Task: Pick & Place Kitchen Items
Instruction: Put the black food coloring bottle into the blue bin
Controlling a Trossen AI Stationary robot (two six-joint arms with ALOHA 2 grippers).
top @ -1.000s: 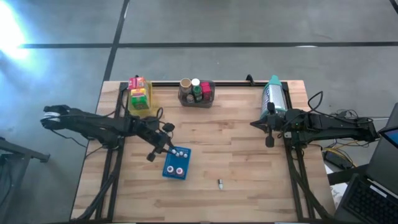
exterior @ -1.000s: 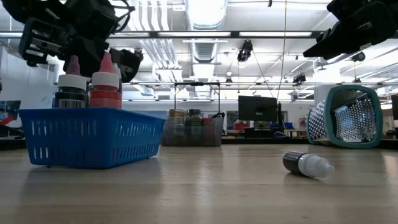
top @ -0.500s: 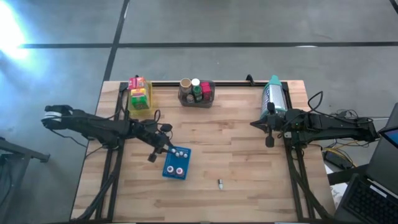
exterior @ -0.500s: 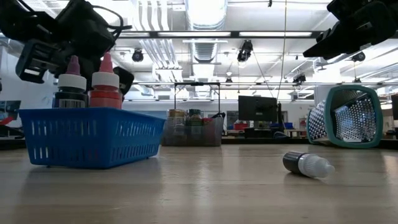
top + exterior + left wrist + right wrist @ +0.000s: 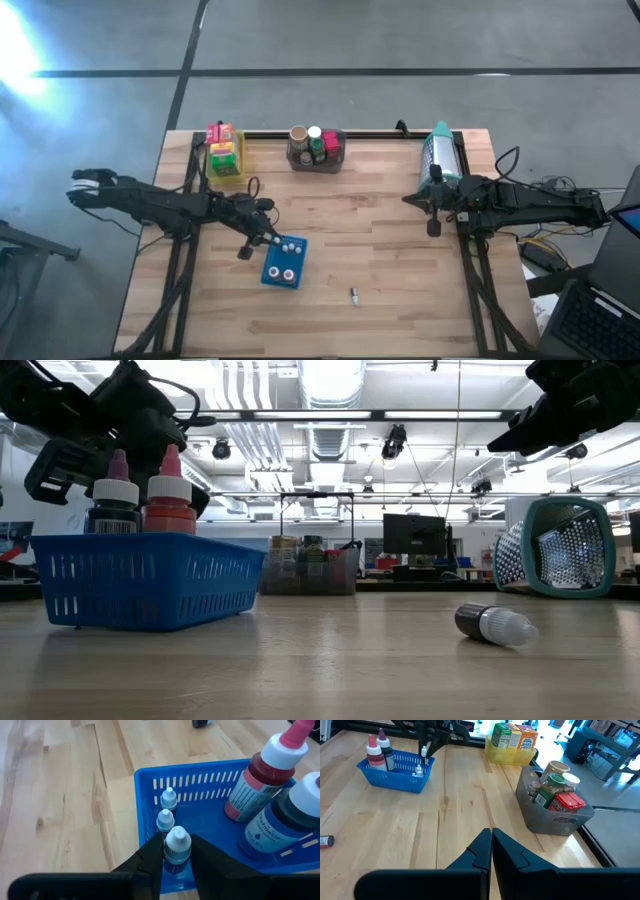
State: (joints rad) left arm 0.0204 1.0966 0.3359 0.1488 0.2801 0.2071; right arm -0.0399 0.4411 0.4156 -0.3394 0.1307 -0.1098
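Observation:
A blue basket (image 5: 284, 262) (image 5: 210, 820) stands left of the table's middle. In it stand a red bottle (image 5: 260, 780), a blue bottle (image 5: 285, 820) and two tiny white-capped bottles (image 5: 167, 810). My left gripper (image 5: 268, 237) (image 5: 176, 857) hangs over the basket's left corner, shut on a third tiny bottle (image 5: 176, 845). Another small dark bottle (image 5: 353, 294) (image 5: 495, 624) lies on its side on the bare wood near the front. My right gripper (image 5: 410, 200) (image 5: 491, 845) hovers shut at the right, holding nothing. My left gripper pinches the tiny bottle's body just below its white cap (image 5: 175, 859) between its two fingers. The fingers slant down from the table's left side. The bottle stands upright, cap up, just inside the basket's corner; its bottom is hidden by the fingers and the basket wall.
At the far edge stand a yellow bin (image 5: 224, 152) with coloured boxes and a grey bin (image 5: 316, 150) (image 5: 555, 810) with jars and cans. A metal grater with teal ends lies on its side at the far right. Bare wood stretches between the arms.
My left gripper has sunk toward the blue basket with the tiny bottle and rolled a little about its own line, staying shut on the bottle. The right arm has kept still.

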